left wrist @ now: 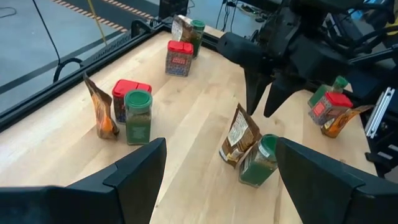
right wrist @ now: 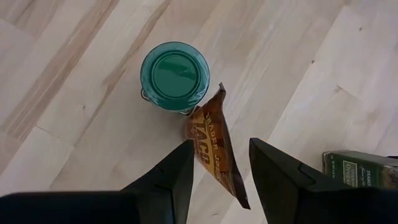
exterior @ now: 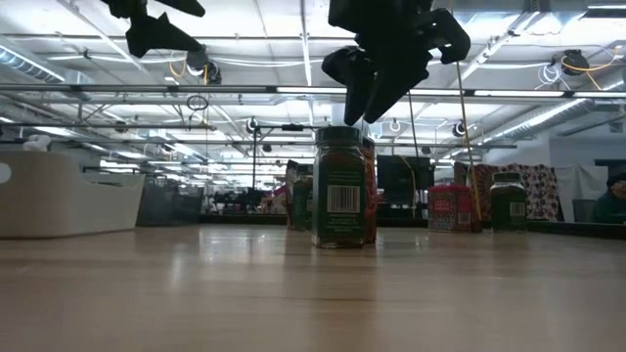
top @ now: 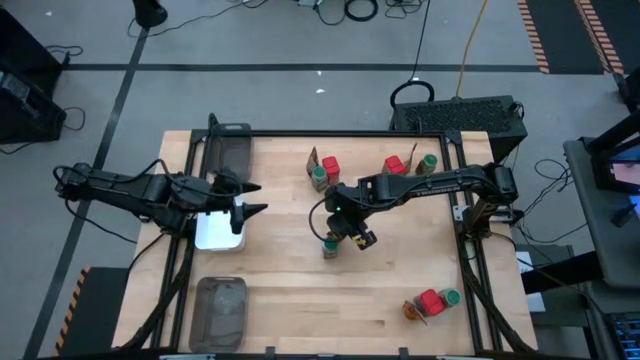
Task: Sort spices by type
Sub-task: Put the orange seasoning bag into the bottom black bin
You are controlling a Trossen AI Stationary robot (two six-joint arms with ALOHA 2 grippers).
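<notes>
Right wrist view: right tool [right wrist: 219, 163] spread over brown-orange sachet [right wrist: 214, 149] touching a green-lidded jar [right wrist: 175, 75].

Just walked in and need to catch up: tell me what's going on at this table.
The right gripper hangs open just above a brown sachet standing against a green-lidded jar mid-table, its fingers either side of the sachet but not gripping. The left gripper waits open over the white dish. Other spices, among them red boxes, stand in small mixed groups around the table, unsorted.
</notes>
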